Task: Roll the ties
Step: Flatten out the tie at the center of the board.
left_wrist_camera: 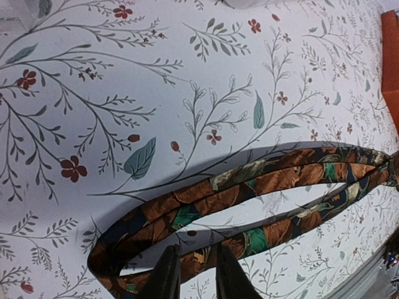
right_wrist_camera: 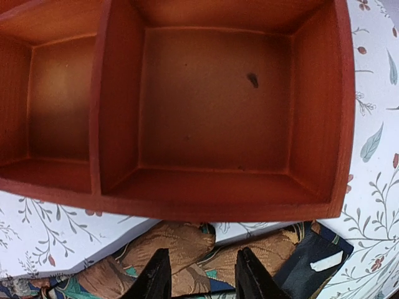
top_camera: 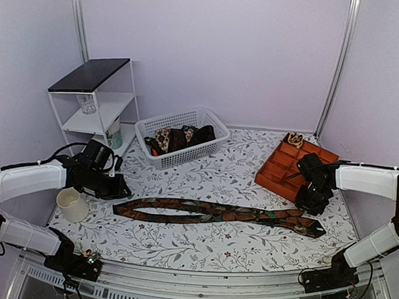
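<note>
At 10 o'clock on the floral-print counter (top_camera: 204,180) stands a white wire shelf rack with a dark top (top_camera: 89,75), and at 8 o'clock a cream cup (top_camera: 71,203). The left hand (left_wrist_camera: 194,258) hovers low at 9 o'clock, its fingers a little apart over the folded bend of a long brown, green and rust patterned necktie (top_camera: 216,212), gripping nothing that shows. That necktie lies doubled on itself, flat across the counter from 9 to 4 o'clock. At 12 o'clock a white plastic basket (top_camera: 186,155) holds more bundled ties (top_camera: 180,136). At 2 o'clock sits an orange compartment tray (top_camera: 278,174), with a rolled tan spotted tie (top_camera: 295,139) in its far corner cell. The right hand (right_wrist_camera: 202,258) hangs at 3 o'clock, just off the tray's near wall, its fingers apart above the necktie's loose ends. The laying-out looks finished and the rolling not yet begun. The next move probably calls for pinching one end and turning it over itself while the other hand keeps both layers aligned. A small white tag (right_wrist_camera: 324,263) shows on the dark end, but no writing on it can be read, and no brand is visible anywhere.
</note>
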Motion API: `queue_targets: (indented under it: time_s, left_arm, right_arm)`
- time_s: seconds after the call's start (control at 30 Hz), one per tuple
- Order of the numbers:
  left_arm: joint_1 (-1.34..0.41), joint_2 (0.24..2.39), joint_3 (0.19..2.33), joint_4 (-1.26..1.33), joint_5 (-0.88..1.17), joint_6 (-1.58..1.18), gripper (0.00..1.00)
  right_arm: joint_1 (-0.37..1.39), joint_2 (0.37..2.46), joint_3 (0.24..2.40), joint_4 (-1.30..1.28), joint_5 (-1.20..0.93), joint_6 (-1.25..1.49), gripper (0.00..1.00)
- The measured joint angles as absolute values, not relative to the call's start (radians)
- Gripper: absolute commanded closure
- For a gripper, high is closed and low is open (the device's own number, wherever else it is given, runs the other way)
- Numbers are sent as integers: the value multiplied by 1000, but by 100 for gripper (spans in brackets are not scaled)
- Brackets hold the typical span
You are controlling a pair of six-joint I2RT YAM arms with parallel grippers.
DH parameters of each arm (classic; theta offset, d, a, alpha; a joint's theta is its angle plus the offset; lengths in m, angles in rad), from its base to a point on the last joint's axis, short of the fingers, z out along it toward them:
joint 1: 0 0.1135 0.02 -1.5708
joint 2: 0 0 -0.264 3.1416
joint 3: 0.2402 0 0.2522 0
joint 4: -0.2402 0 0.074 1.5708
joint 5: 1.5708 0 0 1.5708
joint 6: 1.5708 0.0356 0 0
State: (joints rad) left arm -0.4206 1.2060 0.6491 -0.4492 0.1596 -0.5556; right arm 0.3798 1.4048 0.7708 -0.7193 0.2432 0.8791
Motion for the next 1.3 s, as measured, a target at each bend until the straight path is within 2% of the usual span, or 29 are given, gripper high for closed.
queue_targets:
  time_s: [0.43,0.73,0.87,1.2,1.3]
  left_arm:
    - [-422,1206,656,-466,168,-555,78]
    - [-433,1206,698,-479,175,-550,77]
    - [-435,1215,717,-501,171,-540,77]
    - [-472,1261,766,-581,203,-483,71]
    - [-476,1302,805,-606,244,-415,74]
  right_arm:
    - [310,1467,726,-579,197,859,65]
    - [300,1491,726,-528,166,818,100]
    - [300,1443,727,-555,153,812,100]
    - [300,1159,724,-693,158,864,100]
    - [300,1109,699,-711,170,898,100]
